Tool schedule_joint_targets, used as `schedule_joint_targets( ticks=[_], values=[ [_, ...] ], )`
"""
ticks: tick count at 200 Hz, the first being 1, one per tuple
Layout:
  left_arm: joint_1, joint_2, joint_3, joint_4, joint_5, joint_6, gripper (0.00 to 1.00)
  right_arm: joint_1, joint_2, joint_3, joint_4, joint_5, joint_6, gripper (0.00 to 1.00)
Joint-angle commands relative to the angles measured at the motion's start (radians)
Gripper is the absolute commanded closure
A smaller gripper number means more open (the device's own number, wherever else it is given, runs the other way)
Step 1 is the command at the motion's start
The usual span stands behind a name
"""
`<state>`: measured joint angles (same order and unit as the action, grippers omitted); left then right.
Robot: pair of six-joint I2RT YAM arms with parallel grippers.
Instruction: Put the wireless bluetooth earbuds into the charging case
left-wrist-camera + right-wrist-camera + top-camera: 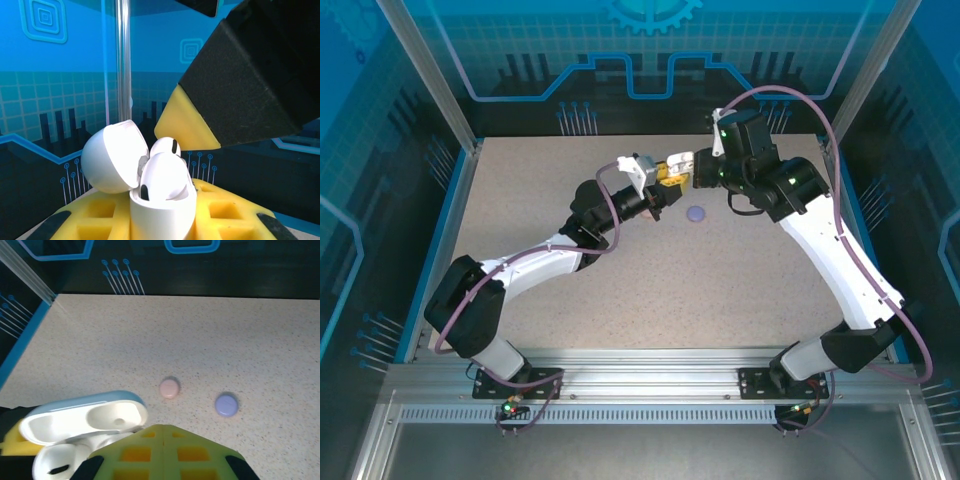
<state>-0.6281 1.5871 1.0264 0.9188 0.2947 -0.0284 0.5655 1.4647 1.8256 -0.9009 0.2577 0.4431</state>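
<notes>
- Steadily, the left end effector (658, 180) grips the open case (161, 216) (lid (107, 160) tipped back).
- Pinched shut, the right end effector (162, 452) should nudge the earbud (167, 175) straight down, lightly.

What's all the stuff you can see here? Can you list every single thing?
white charging case: one, white, lid open, held up above the table
white earbuds: two, white, sitting in the open case
pink round thing: one, pale pink, lying on the table
purple round thing: one, purple, on the table beside the pink one
table: one, speckled beige, under everything
left arm and right arm: two, white and black, meeting over the far middle of the table
left gripper: one, yellow, shut on the white charging case
right gripper: one, yellow, shut, right next to the case
</notes>
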Motion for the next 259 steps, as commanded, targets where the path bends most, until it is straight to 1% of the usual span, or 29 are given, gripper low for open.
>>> schedule_joint_targets(
  ticks=[1,55,75,87,105,115,152,176,193,211,259],
  values=[
    [0.003,-0.005,0.034,0.032,0.023,-0.019,1.00,-0.019,0.003,0.019,-0.035,0.028,-0.011,0.94],
    [0.003,-0.004,0.032,0.032,0.030,-0.019,1.00,-0.046,-0.051,0.014,-0.012,0.021,-0.018,0.93],
    [0.004,-0.003,0.030,0.031,0.049,-0.012,1.00,-0.095,-0.039,0.045,-0.001,-0.037,-0.028,0.92],
    [0.004,-0.004,0.031,0.028,0.066,-0.009,1.00,-0.142,-0.021,0.067,0.016,-0.108,-0.032,0.92],
    [0.004,-0.004,0.037,0.007,0.096,-0.005,1.00,-0.204,0.040,0.130,0.021,-0.235,-0.038,0.91],
    [0.003,-0.003,0.042,-0.007,0.109,-0.005,1.00,-0.218,0.090,0.183,0.005,-0.269,-0.045,0.91],
    [0.002,0.011,0.058,-0.023,0.141,-0.017,1.00,-0.217,0.303,0.416,-0.100,-0.387,-0.063,0.91],
    [0.000,0.017,0.067,-0.022,0.138,-0.020,1.00,-0.197,0.395,0.485,-0.140,-0.414,-0.066,0.92],
    [-0.002,0.021,0.076,-0.030,0.137,-0.019,1.00,-0.174,0.411,0.490,-0.156,-0.416,-0.078,0.92],
    [-0.001,0.024,0.088,-0.054,0.131,-0.018,1.00,-0.148,0.390,0.463,-0.164,-0.401,-0.094,0.93],
    [-0.001,0.040,0.099,-0.068,0.107,-0.030,1.00,-0.109,0.227,0.271,-0.116,-0.347,-0.090,0.93]
  ],
)
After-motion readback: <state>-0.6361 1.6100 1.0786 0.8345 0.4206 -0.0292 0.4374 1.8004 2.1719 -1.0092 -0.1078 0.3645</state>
